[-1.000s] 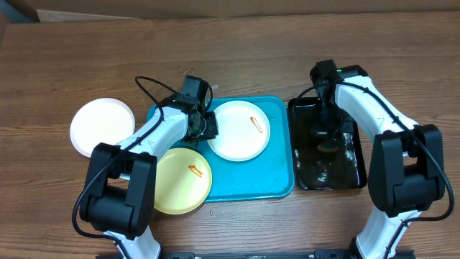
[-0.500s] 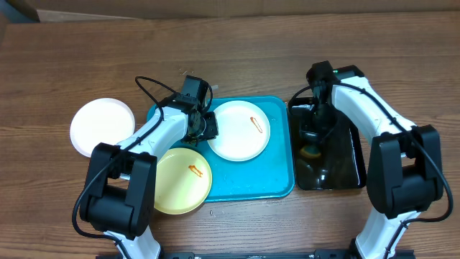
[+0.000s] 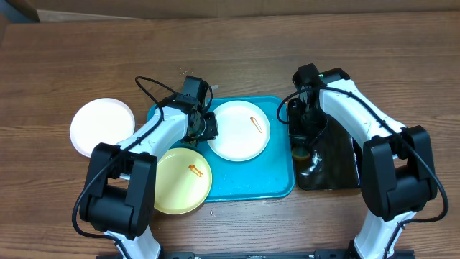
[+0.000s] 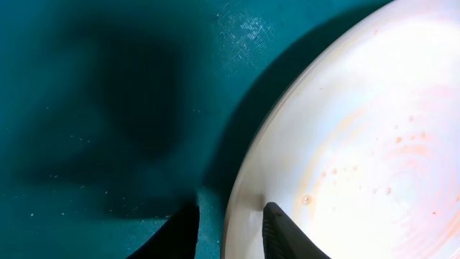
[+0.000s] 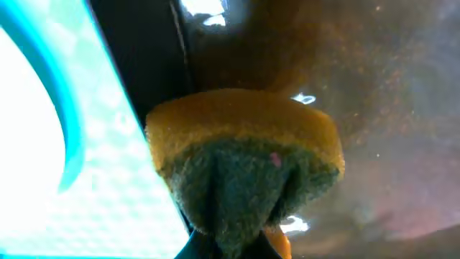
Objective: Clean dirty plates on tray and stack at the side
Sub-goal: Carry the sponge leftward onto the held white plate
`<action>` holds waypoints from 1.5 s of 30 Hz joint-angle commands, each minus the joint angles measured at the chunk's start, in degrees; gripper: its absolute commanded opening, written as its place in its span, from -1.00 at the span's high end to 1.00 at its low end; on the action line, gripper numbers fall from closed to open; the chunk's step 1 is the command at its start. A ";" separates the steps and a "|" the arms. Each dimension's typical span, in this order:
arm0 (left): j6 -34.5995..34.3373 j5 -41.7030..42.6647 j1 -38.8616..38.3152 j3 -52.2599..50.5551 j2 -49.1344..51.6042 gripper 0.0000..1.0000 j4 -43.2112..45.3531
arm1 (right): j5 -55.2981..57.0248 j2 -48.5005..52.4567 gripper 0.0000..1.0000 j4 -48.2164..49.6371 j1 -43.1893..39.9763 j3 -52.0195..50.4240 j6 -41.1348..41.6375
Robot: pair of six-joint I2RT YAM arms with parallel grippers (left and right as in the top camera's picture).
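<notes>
The turquoise tray (image 3: pixel 277 180) holds a white plate (image 3: pixel 233 137) with a red-orange smear. A pale yellow plate (image 3: pixel 176 187) with a smear overlaps the tray's left front edge. A second white plate (image 3: pixel 103 127), with no smear, lies on the table at the left. My left gripper (image 3: pixel 206 128) is part open over the left rim of the tray's white plate (image 4: pixel 359 144), one finger on it and one over the tray (image 4: pixel 108 108). My right gripper (image 3: pixel 303 140) is shut on a yellow-and-green sponge (image 5: pixel 244 144), held over the black tray's left edge.
A black glossy tray (image 3: pixel 345 169) stands right of the turquoise tray and looks wet; it also shows in the right wrist view (image 5: pixel 374 108). A black cable (image 3: pixel 144 86) loops behind my left arm. Bare wooden table lies at the back.
My right gripper has moved left with the sponge, from the middle of the black tray to its left edge by the turquoise tray. The left arm and plates have not moved.
</notes>
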 commanded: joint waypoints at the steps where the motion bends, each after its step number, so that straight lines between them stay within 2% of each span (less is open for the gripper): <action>1: 0.24 -0.20 -0.39 0.11 0.85 0.37 -0.11 | -0.31 -2.60 0.92 -0.02 0.17 0.74 -4.07; 8: 0.26 -0.24 -0.39 0.11 0.85 0.37 -0.11 | 7.02 -2.86 0.92 -1.36 0.07 1.44 -4.74; 13: 0.24 -0.22 -0.39 0.11 0.85 0.37 0.52 | 23.76 -2.93 0.92 -6.60 0.07 5.66 -0.59; 15: 0.24 -0.22 -0.39 0.11 0.85 0.46 0.66 | 27.02 -2.93 0.92 -7.41 0.07 7.19 0.46; 18: 0.24 -0.20 -0.39 0.11 0.85 0.86 0.48 | 27.30 -2.93 0.93 -7.08 0.07 9.25 0.42; 20: 0.24 -0.20 -0.39 0.11 0.85 0.91 0.17 | 26.64 -2.93 0.93 -6.19 0.22 10.58 0.37; 27: 0.24 -0.20 -0.39 0.11 0.85 0.91 0.04 | 13.03 -2.93 0.92 0.94 2.29 14.23 -5.35; 31: 0.24 -0.20 -0.39 0.11 0.85 0.92 0.04 | 8.24 -2.89 0.92 7.19 4.79 14.32 -5.97; 38: 0.22 -0.20 -0.42 0.11 0.85 0.86 0.04 | 8.48 -1.70 0.92 13.14 10.80 14.14 -7.19; 45: 0.22 -0.20 -0.42 0.11 0.85 0.81 0.04 | 20.15 2.95 0.92 13.94 15.96 14.14 -7.26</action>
